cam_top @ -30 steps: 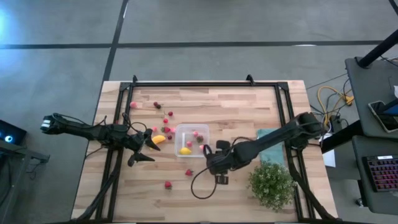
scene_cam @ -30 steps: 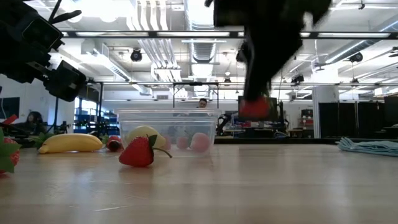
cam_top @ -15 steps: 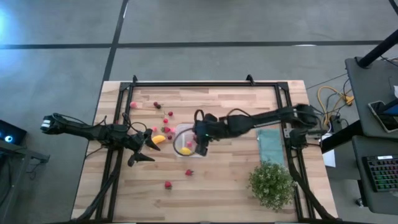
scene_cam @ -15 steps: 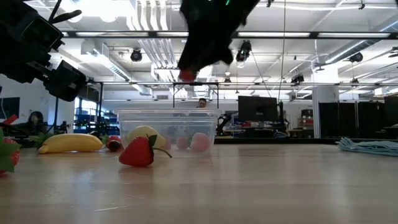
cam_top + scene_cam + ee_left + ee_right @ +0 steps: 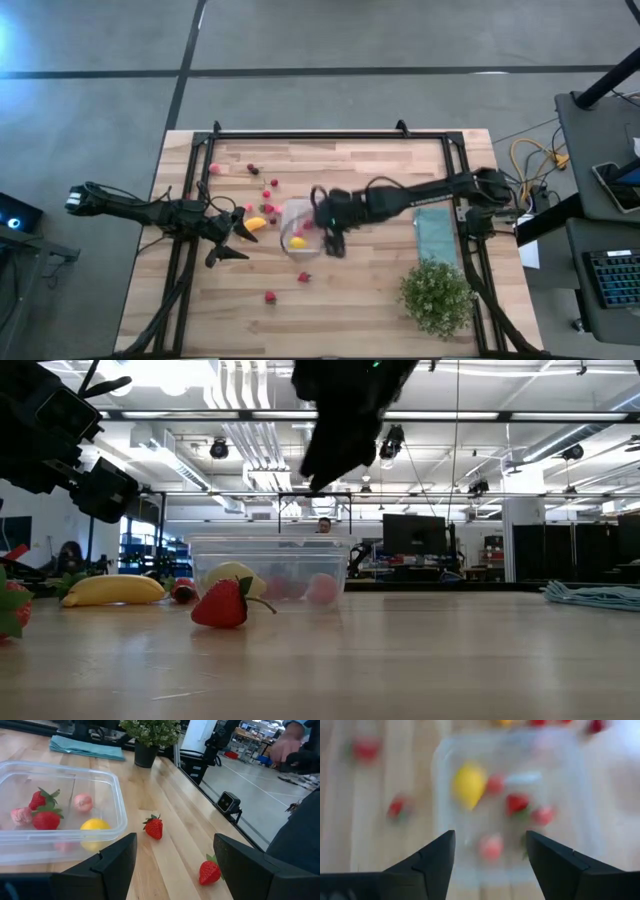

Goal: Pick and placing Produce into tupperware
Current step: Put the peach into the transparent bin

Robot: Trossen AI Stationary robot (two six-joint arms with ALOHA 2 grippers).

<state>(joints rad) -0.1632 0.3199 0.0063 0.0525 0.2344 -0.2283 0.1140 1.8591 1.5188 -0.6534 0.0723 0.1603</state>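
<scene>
The clear tupperware (image 5: 296, 216) stands mid-table and holds a yellow lemon (image 5: 95, 825) and red and pink berries (image 5: 45, 817). My right gripper (image 5: 490, 834) hovers open above the box's right part (image 5: 328, 240), with nothing between its fingers. More produce lies on the wood: a banana (image 5: 257, 223) left of the box, berries (image 5: 268, 190) beyond it, and two strawberries (image 5: 303, 277) toward the near edge. My left gripper (image 5: 175, 837) waits open at the table's left (image 5: 243, 238), beside the banana.
A teal cloth (image 5: 435, 235) lies right of the box, and a green potted plant (image 5: 435, 297) stands at the near right. A black frame (image 5: 330, 135) runs along the table's edges. Bare wood shows between the box and the near edge.
My right gripper has risen from the near side of the box and swung toward the table's left until it hangs over the box, carrying a red berry. The berry no longer shows at its fingertips.
</scene>
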